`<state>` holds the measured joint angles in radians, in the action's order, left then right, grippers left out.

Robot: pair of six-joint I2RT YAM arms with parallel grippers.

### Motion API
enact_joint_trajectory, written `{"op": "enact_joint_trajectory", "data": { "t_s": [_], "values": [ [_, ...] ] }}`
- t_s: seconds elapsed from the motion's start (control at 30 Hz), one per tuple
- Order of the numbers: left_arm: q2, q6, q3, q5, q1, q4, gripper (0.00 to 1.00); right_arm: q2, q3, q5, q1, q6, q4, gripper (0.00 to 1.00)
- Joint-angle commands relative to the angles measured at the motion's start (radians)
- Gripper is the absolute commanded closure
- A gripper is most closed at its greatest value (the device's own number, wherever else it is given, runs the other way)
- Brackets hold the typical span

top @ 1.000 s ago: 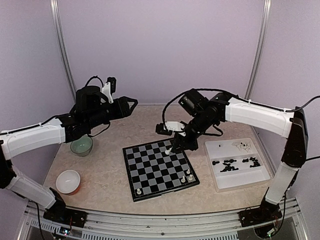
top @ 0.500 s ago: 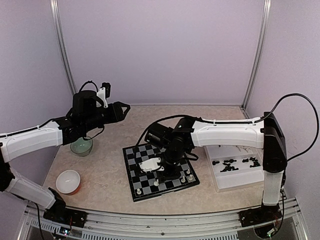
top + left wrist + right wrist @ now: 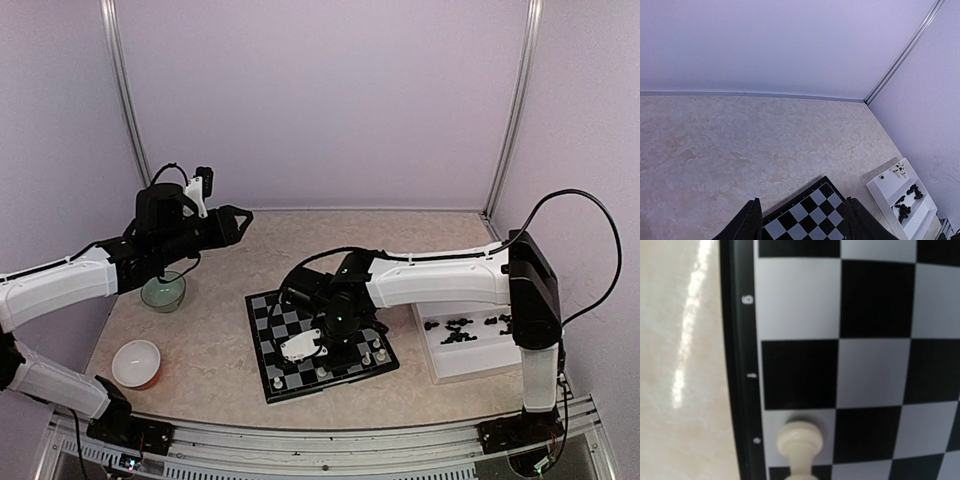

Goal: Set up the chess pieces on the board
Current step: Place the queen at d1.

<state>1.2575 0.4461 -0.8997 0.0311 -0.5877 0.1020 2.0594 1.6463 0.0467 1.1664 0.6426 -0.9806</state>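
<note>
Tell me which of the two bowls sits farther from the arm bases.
The translucent green bowl, partly under the left arm. The white bowl with the orange outside sits closer to the near edge.

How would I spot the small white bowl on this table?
Start at the black-and-grey chessboard mid-table and look left to the near corner. The white bowl sits there, nearer the front than the green glass bowl; only it has an orange-red base.

1. In my right wrist view, upper left: a white "g" on the black rim of the board [image 3: 742,340].
2. Two smaller rim marks lower down that edge are too blurred to read.
3. My other views show no readable text.
</note>
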Motion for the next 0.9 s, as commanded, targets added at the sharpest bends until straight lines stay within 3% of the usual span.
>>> {"op": "enact_joint_trajectory", "data": {
  "t_s": [0.0, 0.13, 0.33, 0.63, 0.87],
  "values": [
    [-0.019, -0.005, 0.016, -0.019, 0.008, 0.019, 0.44, 0.008, -0.014, -0.036, 0.021, 0.012, -0.012, 0.97],
    [-0.014, 0.0, 0.015, -0.025, 0.008, 0.026, 0.44, 0.005, -0.024, -0.039, 0.021, 0.012, -0.008, 0.95],
    [-0.007, 0.006, 0.014, -0.025, 0.008, 0.031, 0.44, 0.005, -0.028, -0.065, 0.022, 0.004, 0.006, 0.74],
    [-0.009, 0.018, 0.015, -0.054, 0.008, 0.032, 0.44, -0.045, -0.04, -0.074, 0.011, 0.019, 0.013, 0.65],
    [0.006, 0.031, -0.02, -0.086, 0.008, 0.025, 0.44, -0.227, -0.09, -0.083, -0.211, 0.068, 0.027, 0.64]
  ]
}}
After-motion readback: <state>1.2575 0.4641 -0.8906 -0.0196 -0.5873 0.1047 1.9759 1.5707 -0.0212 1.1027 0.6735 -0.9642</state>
